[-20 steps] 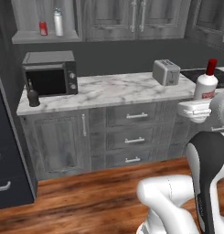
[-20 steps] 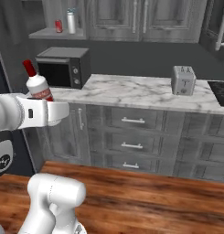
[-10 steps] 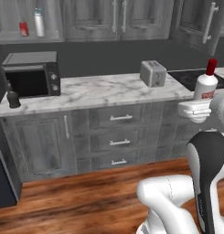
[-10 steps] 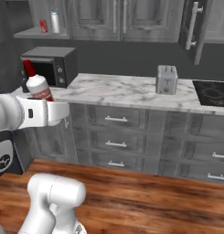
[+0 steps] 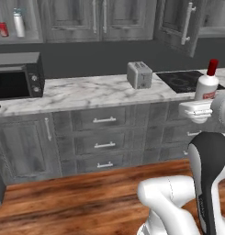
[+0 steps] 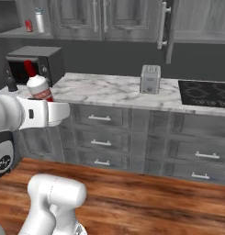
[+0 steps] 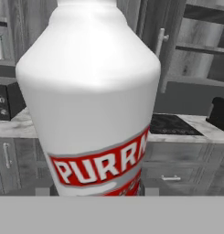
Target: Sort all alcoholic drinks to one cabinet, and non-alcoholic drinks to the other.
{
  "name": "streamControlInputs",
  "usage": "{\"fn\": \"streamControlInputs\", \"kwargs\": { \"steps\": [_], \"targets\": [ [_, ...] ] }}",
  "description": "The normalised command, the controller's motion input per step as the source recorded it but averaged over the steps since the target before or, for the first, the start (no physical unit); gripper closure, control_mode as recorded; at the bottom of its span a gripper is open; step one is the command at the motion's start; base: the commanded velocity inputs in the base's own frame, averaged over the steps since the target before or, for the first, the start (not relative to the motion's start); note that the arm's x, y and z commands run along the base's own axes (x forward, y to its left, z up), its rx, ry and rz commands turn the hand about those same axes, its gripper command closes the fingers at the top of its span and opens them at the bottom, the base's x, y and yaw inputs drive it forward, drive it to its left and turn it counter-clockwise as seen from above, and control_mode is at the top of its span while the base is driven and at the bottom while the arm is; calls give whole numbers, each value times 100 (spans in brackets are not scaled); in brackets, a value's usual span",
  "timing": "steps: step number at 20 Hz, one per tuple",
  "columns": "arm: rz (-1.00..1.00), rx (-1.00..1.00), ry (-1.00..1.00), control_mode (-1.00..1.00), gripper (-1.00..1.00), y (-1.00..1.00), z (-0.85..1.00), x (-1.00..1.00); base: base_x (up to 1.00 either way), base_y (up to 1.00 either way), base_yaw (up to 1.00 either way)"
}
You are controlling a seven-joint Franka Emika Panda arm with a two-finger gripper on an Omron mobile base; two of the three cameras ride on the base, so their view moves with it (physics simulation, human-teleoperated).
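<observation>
Gripper [image 5: 196, 110] clamped on white bottle [image 5: 207, 84] with red cap and red label, bottle upright, held in air in front of lower drawers, clear of tabletop [image 5: 86, 94]. Red can [image 5: 2, 29] and pale-grey bottle [image 5: 18, 23] side by side on open upper shelf [image 6: 22, 33], above microwave [image 5: 17, 73]. Toaster [image 5: 139, 75] on tabletop beside cooktop [image 6: 205, 92]. Upper cabinet door [image 6: 168, 23] ajar

Three bottles [image 5: 207, 82] [image 5: 19, 24], one can [image 5: 2, 29], one toaster [image 5: 139, 75]
</observation>
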Motion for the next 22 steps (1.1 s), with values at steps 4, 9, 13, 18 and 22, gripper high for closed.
{"fn": "streamControlInputs", "kwargs": {
  "steps": [4, 9, 13, 18, 22],
  "targets": [
    [0, 0, 0, 100, 100, 0, 0, 0, 16, -62, 0],
    [0, 0, 0, 100, 100, 0, 0, 0, 18, -63, 0],
    [0, 0, 0, 100, 100, 0, 0, 0, 20, -55, 0],
    [0, 0, 0, 100, 100, 0, 0, 0, 45, -39, -2],
    [0, 0, 0, 100, 100, 0, 0, 0, 59, -39, -5]
  ]
}}
